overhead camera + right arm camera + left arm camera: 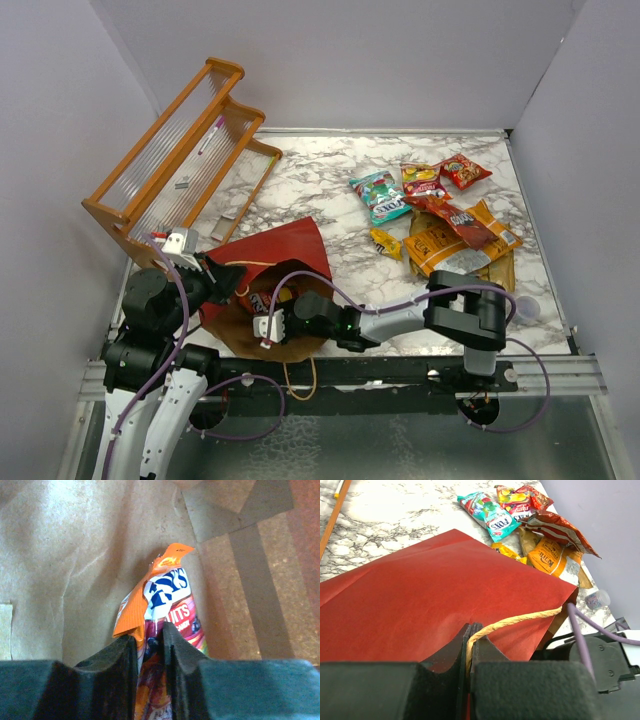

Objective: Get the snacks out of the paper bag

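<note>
The teal packet [485,510] lying on the worktop [380,525] carries a white panel reading "FOX'S" in dark letters. On the orange chip bag [551,560] beside it, a dark slanted word seems to read "Kettle", though it is small and tilted. In the right wrist view, the orange-and-white packet [167,597] bears large blue letters cut off by a fold, with "UITS" in white on red below them. The print in the top view is too small to read.

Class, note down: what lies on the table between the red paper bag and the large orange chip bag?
A small yellow packet, seen in the top view.
</note>
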Action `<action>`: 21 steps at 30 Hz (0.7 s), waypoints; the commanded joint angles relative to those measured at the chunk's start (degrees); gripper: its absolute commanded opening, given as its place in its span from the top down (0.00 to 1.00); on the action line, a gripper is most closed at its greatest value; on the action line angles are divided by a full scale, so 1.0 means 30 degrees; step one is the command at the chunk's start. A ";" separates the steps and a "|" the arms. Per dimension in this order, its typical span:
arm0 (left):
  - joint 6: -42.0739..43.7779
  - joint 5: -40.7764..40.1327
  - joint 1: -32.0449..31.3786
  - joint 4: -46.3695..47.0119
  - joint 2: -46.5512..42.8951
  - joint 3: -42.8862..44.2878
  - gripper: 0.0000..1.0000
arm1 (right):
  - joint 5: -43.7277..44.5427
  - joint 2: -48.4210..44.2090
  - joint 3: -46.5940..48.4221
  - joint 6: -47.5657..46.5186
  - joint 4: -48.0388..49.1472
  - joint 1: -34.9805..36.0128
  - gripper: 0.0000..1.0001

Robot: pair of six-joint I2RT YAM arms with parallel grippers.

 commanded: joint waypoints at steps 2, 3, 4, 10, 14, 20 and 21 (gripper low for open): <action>0.0026 -0.0410 0.0158 -0.0046 -0.0067 0.0227 1.00 | -0.0008 -0.2528 -0.0963 0.1308 0.0549 0.0119 0.86; 0.0041 -0.0420 0.0151 -0.0050 -0.0074 0.0227 1.00 | -0.0118 -0.2939 -0.1064 0.1496 0.0351 0.0113 0.88; 0.0043 -0.0443 0.0176 -0.0058 -0.0075 0.0205 1.00 | -0.0216 -0.3404 -0.1179 0.1696 0.0217 0.0112 0.90; 0.0027 -0.0444 0.0154 -0.0117 -0.0016 0.0210 1.00 | -0.1401 -0.6689 -0.2480 0.3066 -0.0094 0.0102 0.99; 0.0058 -0.0454 0.0151 -0.0175 -0.0009 0.0229 1.00 | -0.2429 -0.9271 -0.3188 0.3716 -0.0814 0.0121 0.99; 0.0713 0.1129 -0.0054 0.0136 -0.0161 0.0318 1.00 | -0.5245 -1.3654 -0.3941 0.4673 -0.1672 0.0122 0.99; 0.0969 0.1692 -0.0216 0.0240 -0.0206 0.0330 1.00 | -0.5797 -1.4298 -0.3960 0.4810 -0.1875 0.0102 0.99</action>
